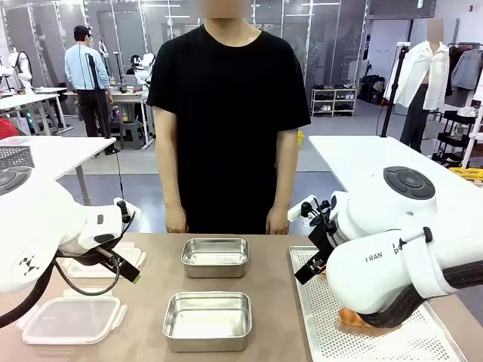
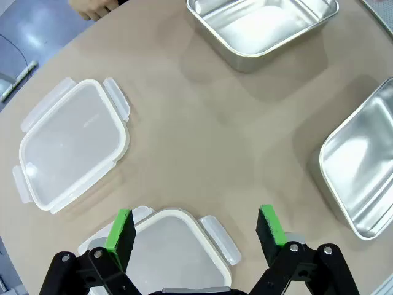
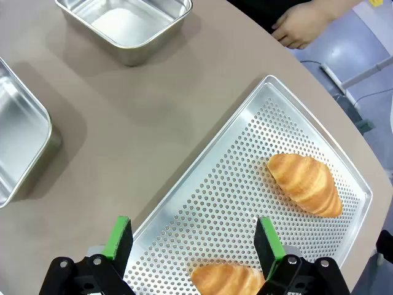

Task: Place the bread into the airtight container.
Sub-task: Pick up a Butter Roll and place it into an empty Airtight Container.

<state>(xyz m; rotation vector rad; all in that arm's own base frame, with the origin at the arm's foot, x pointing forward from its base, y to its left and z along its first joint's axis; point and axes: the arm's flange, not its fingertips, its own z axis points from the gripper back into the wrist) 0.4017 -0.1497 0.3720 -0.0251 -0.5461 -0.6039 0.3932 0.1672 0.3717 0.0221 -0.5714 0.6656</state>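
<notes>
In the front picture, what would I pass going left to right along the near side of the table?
clear plastic lid → steel container → perforated baking tray

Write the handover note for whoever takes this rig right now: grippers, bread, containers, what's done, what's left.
Left gripper: open, holding nothing, above a plastic lid.
Right gripper: open, holding nothing, over the perforated tray.
Bread: near croissant lies on the tray just below the right gripper's fingers; far croissant lies farther along the tray.
Containers: near steel container and far steel container are both empty; a second lid lies on the table.
Done: nothing yet.
Left: grasp the bread and place it in a container.
</notes>
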